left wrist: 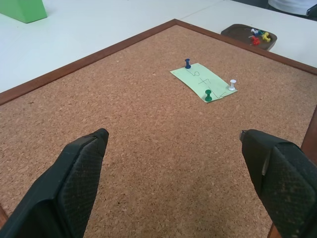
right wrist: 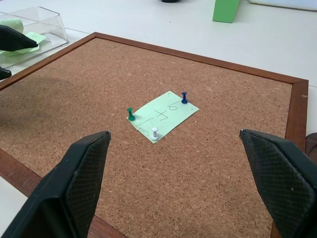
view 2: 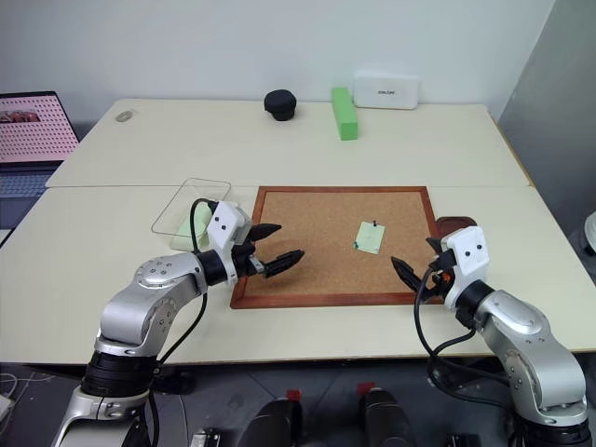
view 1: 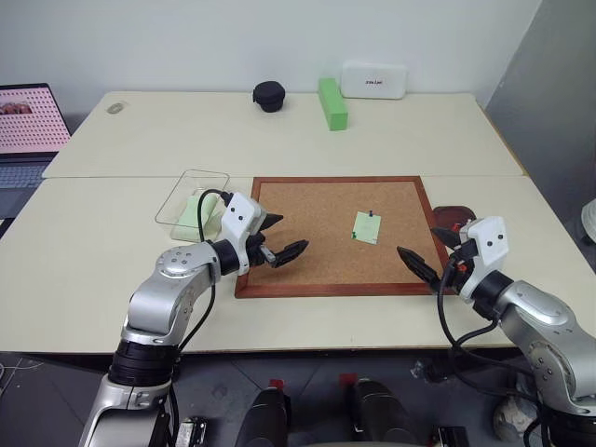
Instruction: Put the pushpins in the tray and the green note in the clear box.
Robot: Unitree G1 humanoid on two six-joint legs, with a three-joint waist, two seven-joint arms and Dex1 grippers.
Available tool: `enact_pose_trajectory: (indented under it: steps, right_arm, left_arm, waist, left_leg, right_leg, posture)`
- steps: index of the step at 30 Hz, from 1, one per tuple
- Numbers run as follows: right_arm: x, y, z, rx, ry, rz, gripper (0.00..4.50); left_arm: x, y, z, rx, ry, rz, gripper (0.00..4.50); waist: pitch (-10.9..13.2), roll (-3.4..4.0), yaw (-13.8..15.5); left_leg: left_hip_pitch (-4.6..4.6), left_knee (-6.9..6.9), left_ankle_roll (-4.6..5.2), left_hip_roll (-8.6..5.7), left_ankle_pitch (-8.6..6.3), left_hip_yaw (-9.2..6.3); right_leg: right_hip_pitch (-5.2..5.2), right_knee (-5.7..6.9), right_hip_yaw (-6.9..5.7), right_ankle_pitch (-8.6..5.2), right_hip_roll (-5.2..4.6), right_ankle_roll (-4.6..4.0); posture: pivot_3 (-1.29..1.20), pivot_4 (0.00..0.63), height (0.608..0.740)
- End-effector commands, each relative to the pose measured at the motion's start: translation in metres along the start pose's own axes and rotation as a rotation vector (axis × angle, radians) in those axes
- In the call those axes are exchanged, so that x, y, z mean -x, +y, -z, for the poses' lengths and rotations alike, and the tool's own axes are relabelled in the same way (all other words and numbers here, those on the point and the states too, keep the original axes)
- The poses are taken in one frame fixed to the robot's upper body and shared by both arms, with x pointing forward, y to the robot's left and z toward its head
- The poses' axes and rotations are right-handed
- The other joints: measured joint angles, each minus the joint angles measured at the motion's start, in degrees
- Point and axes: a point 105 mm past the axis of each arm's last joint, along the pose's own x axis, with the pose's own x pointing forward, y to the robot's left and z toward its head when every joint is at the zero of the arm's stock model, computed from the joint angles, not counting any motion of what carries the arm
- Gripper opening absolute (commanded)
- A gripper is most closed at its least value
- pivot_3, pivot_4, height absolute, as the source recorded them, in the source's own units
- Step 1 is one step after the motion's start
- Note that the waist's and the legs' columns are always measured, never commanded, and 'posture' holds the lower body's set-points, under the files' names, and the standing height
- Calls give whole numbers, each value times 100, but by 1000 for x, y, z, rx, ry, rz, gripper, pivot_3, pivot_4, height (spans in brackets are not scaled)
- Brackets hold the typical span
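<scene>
While grippers [view 1: 279, 239] [view 1: 421, 254] flank it, board [view 1: 307, 223] lies open.

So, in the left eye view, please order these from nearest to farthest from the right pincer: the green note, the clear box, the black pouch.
1. Green note, pinned on the cork board.
2. Clear box, beyond the board's left edge.
3. Black pouch, at the table's far side.

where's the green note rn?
The green note lies right of centre on the cork board, held by blue, green and white pushpins, nearer the right gripper than the left gripper.
</scene>
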Motion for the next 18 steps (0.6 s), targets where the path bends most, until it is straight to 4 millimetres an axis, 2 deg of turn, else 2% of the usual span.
enact_pose_trajectory:
  steps: [1,7,18]
  right_arm:
    - [4,0,-13,38,-43,-2,4427]
    - [4,2,-13,41,-39,-12,4427]
    - [4,0,-12,59,-28,-19,4427]
  left_arm:
    - [6,-1,-13,-60,-51,5,4500]
    - [7,-2,-21,-31,-94,29,4500]
    - [9,2,-18,-38,-83,30,4500]
  waist:
    - [0,0,0]
    - [0,0,2]
    - [0,0,0]
  left_leg:
    - [0,0,0,0,0,0]
    - [-1,0,0,0,0,0]
    - [0,1,0,0,0,0]
  right_leg:
    - [0,0,0,0,0,0]
    - [0,0,0,0,0,0]
    - [0,1,0,0,0,1]
  posture:
    - [0,150,740]
    - [0,150,740]
    - [0,150,740]
